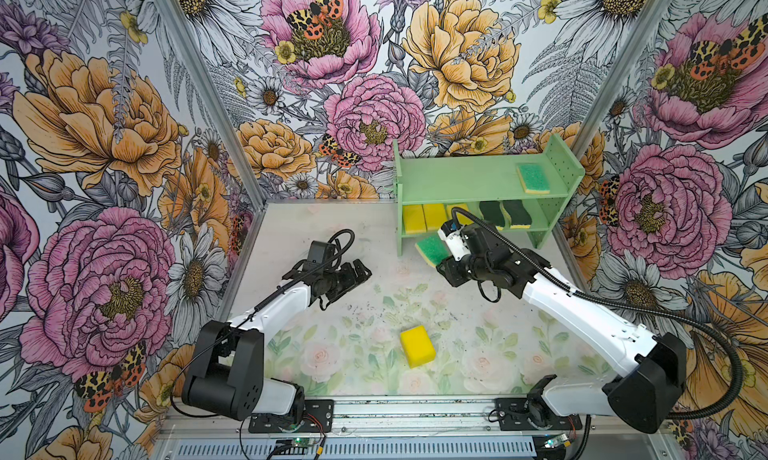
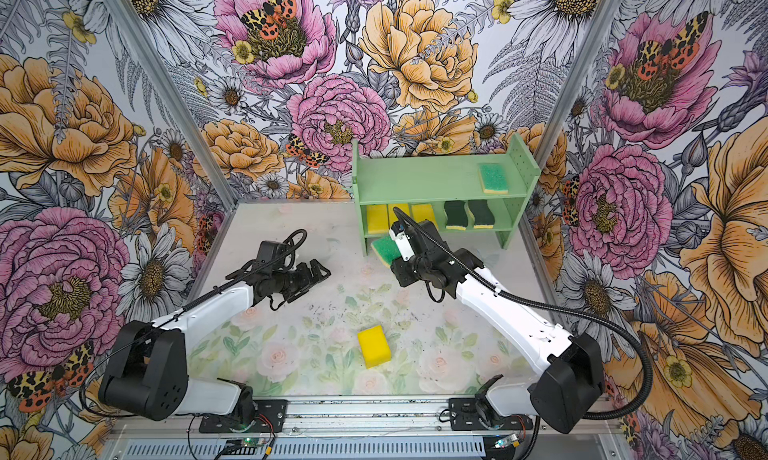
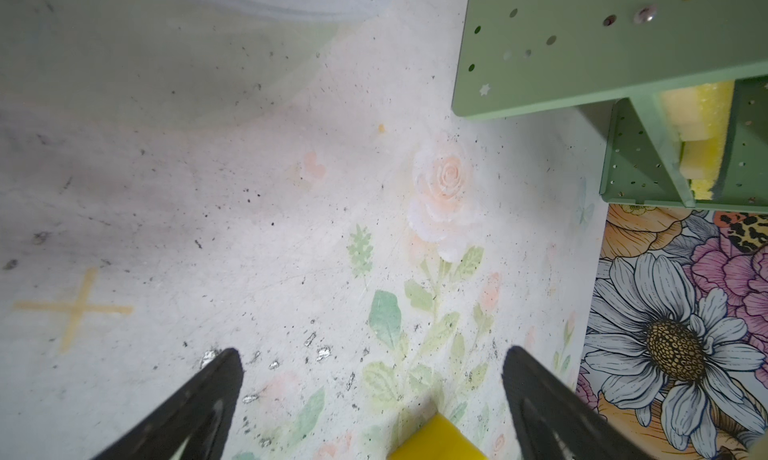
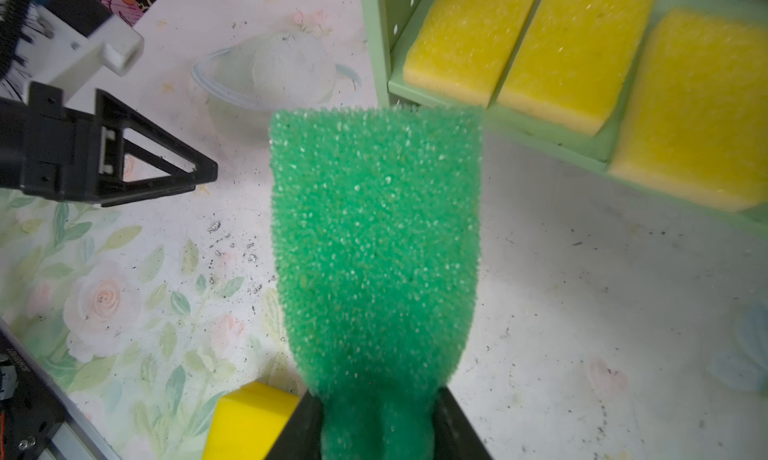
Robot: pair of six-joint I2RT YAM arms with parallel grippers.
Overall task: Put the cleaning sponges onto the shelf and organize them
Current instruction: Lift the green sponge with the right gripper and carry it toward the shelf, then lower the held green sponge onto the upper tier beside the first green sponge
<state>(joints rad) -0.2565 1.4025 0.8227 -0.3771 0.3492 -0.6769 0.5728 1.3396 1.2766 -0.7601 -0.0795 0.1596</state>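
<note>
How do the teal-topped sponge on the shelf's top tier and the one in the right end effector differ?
Place: the shelved sponge lies on the shelf's top tier; the held sponge is off it, clamped by the right end effector.
Pose: shelved sponge flat; held sponge tilted.
Shape: shelved sponge rectangular; held sponge pinched at the grip.
Both: teal face on yellow foam.

A coarse, grainy scouring face is noted on the teal-topped sponge [image 4: 374,237], porous foam on the yellow sponges [image 4: 573,50]. The shelf [image 4: 374,62] is finished smooth and matt, the tabletop [image 4: 561,291] scuffed
</note>
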